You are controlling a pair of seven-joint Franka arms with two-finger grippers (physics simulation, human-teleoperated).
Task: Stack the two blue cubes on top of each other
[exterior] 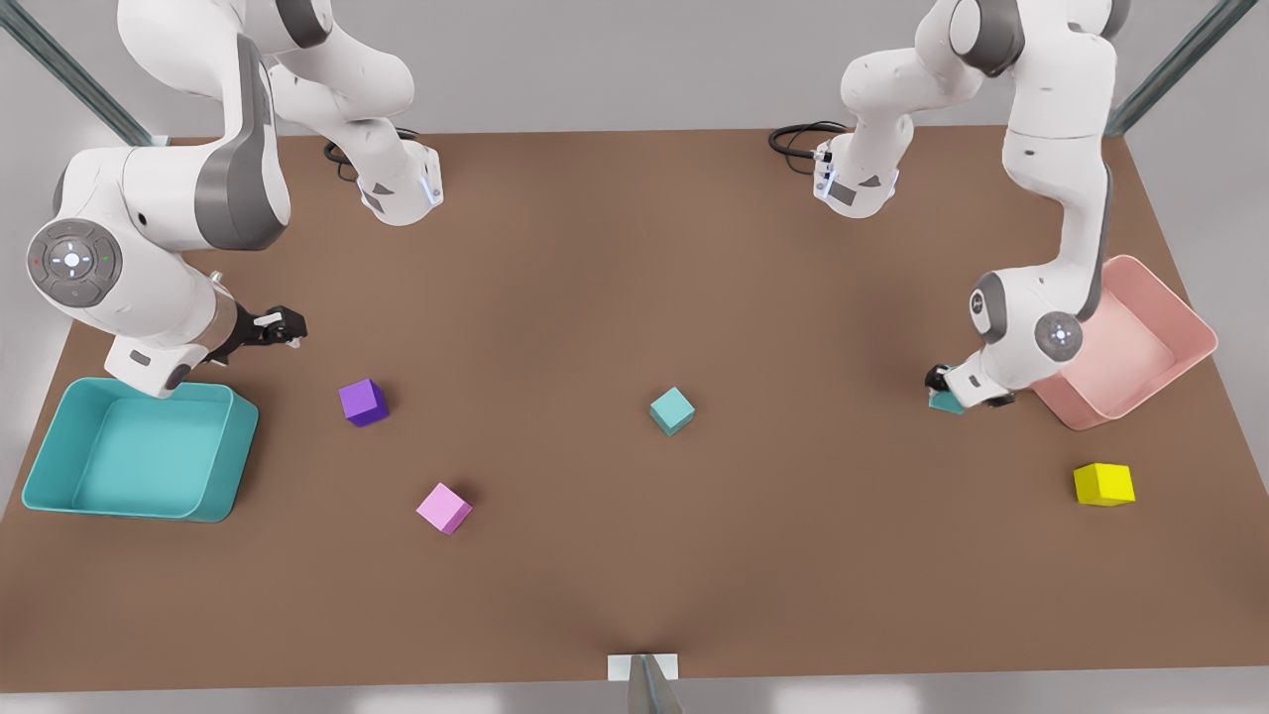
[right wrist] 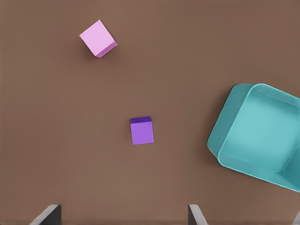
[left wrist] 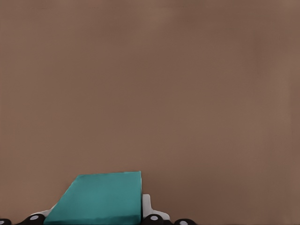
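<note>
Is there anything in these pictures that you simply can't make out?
- Blue cube, front view's right: mostly covered by the left pincer; the left wrist view shows it is gripped.
- The same cube in the left wrist view: cut off by the picture's edge.
- Pink tray, front view: one corner is behind the arm.
- Teal tray, right wrist view: cut off by the edge.
- Right pincer, open beside the teal tray: tips cropped in its wrist view.

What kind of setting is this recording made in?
Most likely a simulated robot test bench: a bare brown table carrying two fixed white arms, scattered coloured cubes such as the yellow cube, and sorting trays like the pink tray.
</note>
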